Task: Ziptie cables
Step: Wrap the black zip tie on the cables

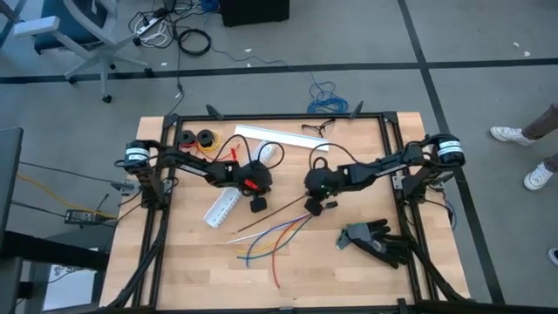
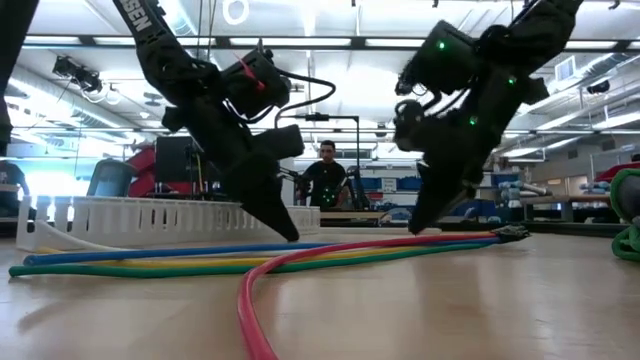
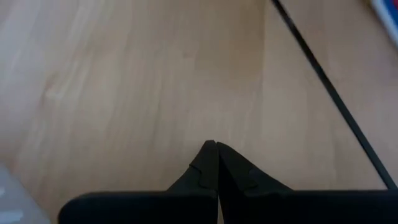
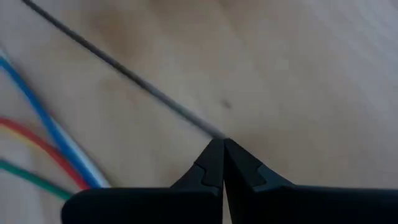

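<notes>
- Table [image 1: 183, 270]: your cables [image 1: 266, 242] lie fanned at its near middle.
- Left gripper [image 1: 259, 206]: fingers pressed together, empty, tip down by the ziptie [image 1: 277, 214].
- Right gripper [image 1: 314, 208]: you've closed it at the ziptie's right end; grip unclear.

I see even, bright overhead light on the desk [image 1: 349, 262], shadows soft and short. In my low view, ceiling strips glare at 12 o'clock, silhouetting both arms. Both wrist views are soft: in the right one the ziptie [image 4: 124, 71] blurs towards 10 o'clock.
</notes>
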